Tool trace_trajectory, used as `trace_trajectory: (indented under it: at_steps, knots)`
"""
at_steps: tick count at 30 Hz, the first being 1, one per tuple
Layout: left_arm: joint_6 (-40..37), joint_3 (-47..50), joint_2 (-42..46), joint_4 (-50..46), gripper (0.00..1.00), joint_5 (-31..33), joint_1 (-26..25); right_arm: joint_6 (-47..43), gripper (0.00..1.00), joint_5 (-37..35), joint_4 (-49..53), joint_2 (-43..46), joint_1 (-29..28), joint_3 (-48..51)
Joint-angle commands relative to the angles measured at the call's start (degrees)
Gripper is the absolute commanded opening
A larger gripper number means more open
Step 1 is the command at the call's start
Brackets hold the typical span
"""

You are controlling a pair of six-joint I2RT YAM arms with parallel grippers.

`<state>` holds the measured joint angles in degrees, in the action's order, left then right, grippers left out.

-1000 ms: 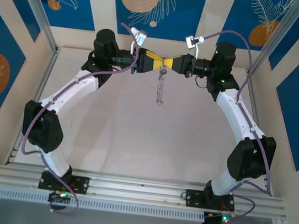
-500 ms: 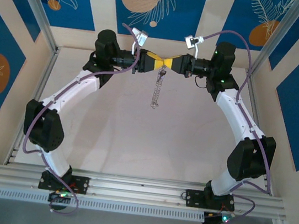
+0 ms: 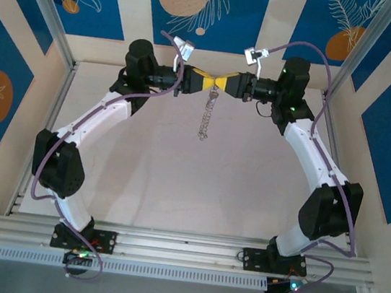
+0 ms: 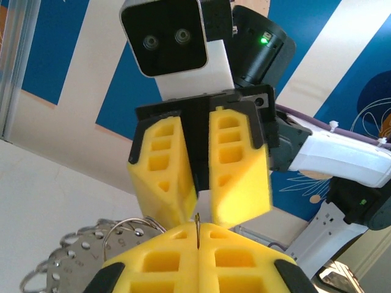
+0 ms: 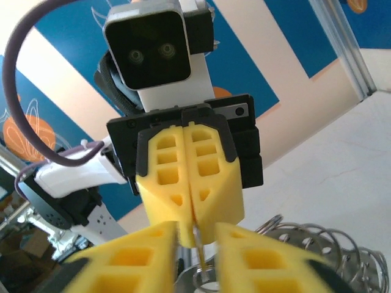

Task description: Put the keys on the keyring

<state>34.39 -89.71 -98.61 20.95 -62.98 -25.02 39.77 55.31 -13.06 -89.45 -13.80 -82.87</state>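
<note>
– Status on grip?
– Left hand (image 3: 210, 82) pressed together, pinching keyring (image 3: 204, 119) wire. Right hand (image 3: 225, 84) slightly spread, tip to tip with it.
– Ring position?
– Dangling toward 6 o'clock from the pinch, over bench (image 3: 176, 180) at 12 o'clock.

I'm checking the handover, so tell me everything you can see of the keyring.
The keyring is thin grey metal, fringed with many small silver loops. It hangs down in a narrow bunch below the point where the two grippers meet tip to tip. The left gripper is shut on its thin top wire, and the right gripper stands open around the same spot. I cannot tell whether a key is on it.
</note>
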Motion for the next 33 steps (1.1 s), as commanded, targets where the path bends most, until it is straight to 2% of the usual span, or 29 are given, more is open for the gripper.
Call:
trace_trajectory:
  at_steps: [1,6,11,18,33]
  knots:
    - [0.42,-0.4,0.85,3.99,0.0,0.19,-0.65,0.77,0.36,-3.75,-2.52,7.41,1.64,4.14]
    - [1.95,-0.09,1.25,5.68,0.0,-0.02,-0.68,-3.14,0.44,-12.82,0.33,16.29,1.89,13.68]
    - [2.82,-0.45,1.49,6.01,0.0,-0.47,-0.74,-2.99,0.48,-19.51,-3.8,21.27,1.7,22.67]
    - [3.08,0.24,2.37,6.3,0.0,-0.95,-1.18,-3.87,0.49,-18.21,-9.31,21.17,0.43,26.66]
    - [3.06,-0.62,2.43,5.69,0.0,-1.82,-2.23,-5.4,0.49,-19.53,-9.7,17.25,-2.96,23.45]
